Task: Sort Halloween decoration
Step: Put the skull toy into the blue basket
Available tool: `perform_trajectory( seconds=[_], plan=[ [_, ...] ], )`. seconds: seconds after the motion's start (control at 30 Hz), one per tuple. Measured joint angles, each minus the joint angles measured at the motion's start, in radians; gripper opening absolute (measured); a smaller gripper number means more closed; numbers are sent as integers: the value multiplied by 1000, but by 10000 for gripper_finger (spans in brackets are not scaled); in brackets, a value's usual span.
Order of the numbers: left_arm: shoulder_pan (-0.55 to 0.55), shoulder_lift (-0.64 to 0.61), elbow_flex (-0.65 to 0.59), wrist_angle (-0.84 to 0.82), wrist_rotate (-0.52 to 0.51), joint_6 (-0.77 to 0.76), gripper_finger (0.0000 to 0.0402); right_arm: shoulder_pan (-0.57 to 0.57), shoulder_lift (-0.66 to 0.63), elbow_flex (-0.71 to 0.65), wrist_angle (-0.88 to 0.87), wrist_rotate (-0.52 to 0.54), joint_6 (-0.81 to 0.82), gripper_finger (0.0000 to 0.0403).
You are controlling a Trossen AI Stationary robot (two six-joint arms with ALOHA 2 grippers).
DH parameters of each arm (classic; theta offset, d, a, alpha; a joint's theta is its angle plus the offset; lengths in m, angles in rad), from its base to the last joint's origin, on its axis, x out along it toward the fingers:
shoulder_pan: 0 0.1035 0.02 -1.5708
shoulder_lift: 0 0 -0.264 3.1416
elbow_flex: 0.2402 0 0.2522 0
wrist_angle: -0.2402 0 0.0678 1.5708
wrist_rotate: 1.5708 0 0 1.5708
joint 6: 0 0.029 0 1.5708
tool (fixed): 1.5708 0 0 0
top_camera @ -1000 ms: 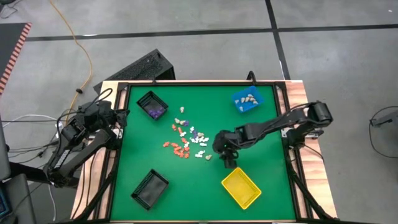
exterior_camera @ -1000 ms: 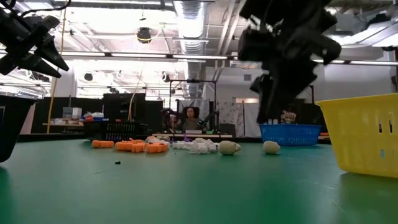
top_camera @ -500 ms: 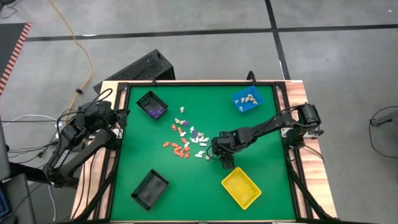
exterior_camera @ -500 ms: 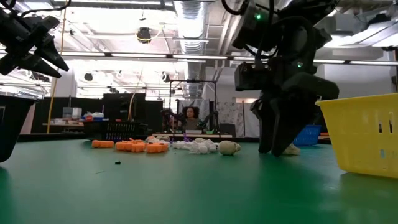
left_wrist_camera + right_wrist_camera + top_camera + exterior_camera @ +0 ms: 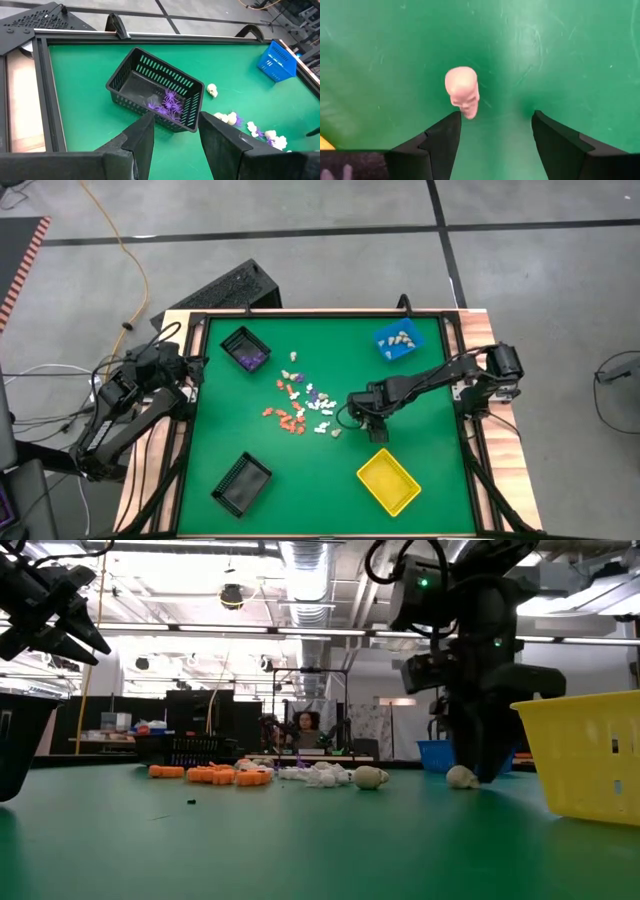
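— fingers of the right gripper (image 5: 492, 137) are spread apart, right down at the green desk (image 5: 420, 410), with a pale skull piece (image 5: 463, 92) lying just ahead of one finger. nothing is clamped yet.

— where's that in the overhead picture?

— a bit right of centre, just above the yellow bin (image 5: 387, 481). in the low view the skull (image 5: 461, 777) sits on the desk right beside the dark fingers.

— and the other arm?

— the left gripper (image 5: 174, 135) waits at the left edge of the overhead frame, off the green, fingers apart and empty, looking toward the black bin (image 5: 244, 348) in the upper left.

— how far along is the sorting, would you say?

— early to middling, i'd judge. that upper-left black bin holds some purple pieces (image 5: 167, 104), and the blue bin (image 5: 398, 341) in the upper right holds a few beige ones. the yellow bin and the second black bin (image 5: 241, 483) at lower left look empty from above.

— so most is left?

— yes. the main scatter of halloween decoration (image 5: 298, 404), orange, white and a little purple, lies loose in the middle of the frame, left of the right gripper.
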Motion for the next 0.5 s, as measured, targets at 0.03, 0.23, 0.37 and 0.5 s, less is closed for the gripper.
perform_trajectory(
  seconds=[0.03, 0.23, 0.37, 0.5],
  plan=[
    [0, 0, 0, 0, 0, 0, 143, -3, 0, 0, 3, -2, 0, 268],
    [0, 0, 0, 0, -1, 0, 143, 15, 0, 1, 46, -29, -8, 268],
    [0, 0, 0, 0, -2, 0, 143, 43, 6, 1, 70, -30, -8, 268],
    [0, 0, 0, 0, -2, -1, 143, 68, 21, 1, 113, -30, 10, 268]
  ],
)
